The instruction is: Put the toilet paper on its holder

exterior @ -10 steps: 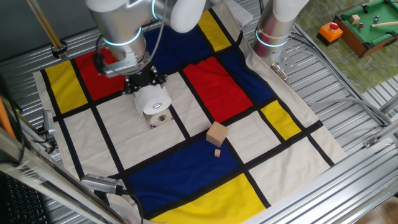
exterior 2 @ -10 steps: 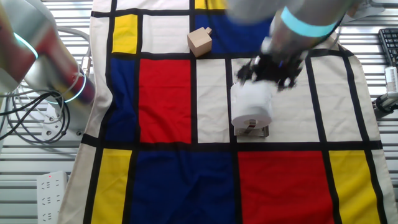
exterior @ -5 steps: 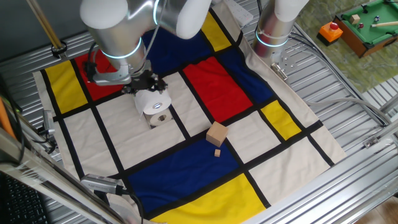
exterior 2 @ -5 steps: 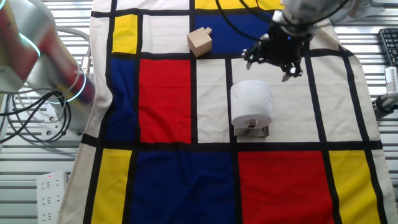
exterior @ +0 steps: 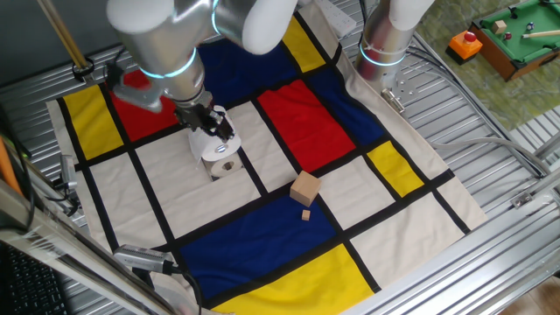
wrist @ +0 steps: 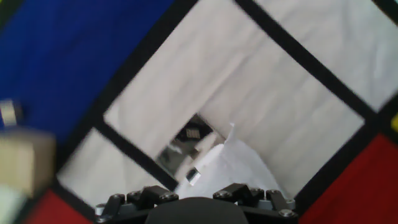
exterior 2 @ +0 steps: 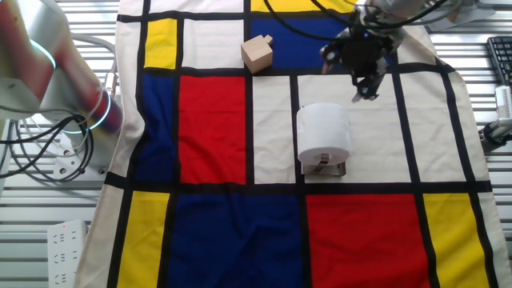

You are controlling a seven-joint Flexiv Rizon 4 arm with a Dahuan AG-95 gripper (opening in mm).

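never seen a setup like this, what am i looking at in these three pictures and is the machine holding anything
It is a robot arm working over a table covered by a colourful checked cloth. Two pictures come from fixed cameras on different sides; the third looks down from the arm's hand. The black end effector hangs over the cloth just beyond the toilet paper, clear of it and holding nothing; whether it is open is hard to tell. The white roll sits on its shiny metal holder. A tan wooden cube lies apart.

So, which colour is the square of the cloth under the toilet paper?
White: the toilet paper on its holder stands on a white square, best seen in the other fixed view.
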